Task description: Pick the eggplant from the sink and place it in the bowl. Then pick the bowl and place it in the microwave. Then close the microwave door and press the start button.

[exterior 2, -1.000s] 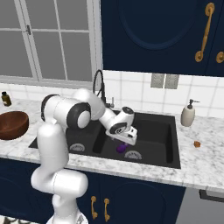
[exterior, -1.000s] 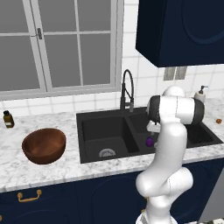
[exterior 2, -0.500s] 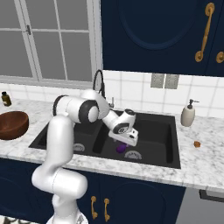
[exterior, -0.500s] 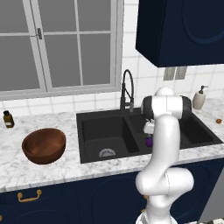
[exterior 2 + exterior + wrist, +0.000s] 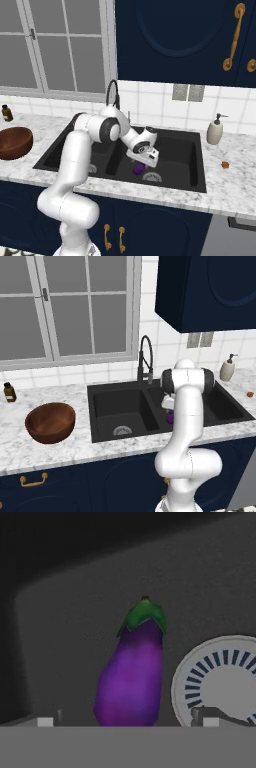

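A small glossy purple eggplant with a green cap lies on the floor of the right basin of the black sink, beside the round drain. In the right base view the eggplant shows just under my gripper, which hangs low in the basin, open, with nothing between its fingers. In the hand view its two fingertips straddle the eggplant's lower end. The eggplant peeks out beside my arm in the left base view. The reddish-brown wooden bowl sits on the marble counter left of the sink. The microwave is out of view.
A black arched faucet stands behind the sink divider. A soap dispenser and a small orange item sit on the counter right of the sink. A brown bottle stands at the far left by the window.
The arm's upper joints have swung and the gripper has sunk a little closer over the eggplant. The eggplant and bowl have not moved.
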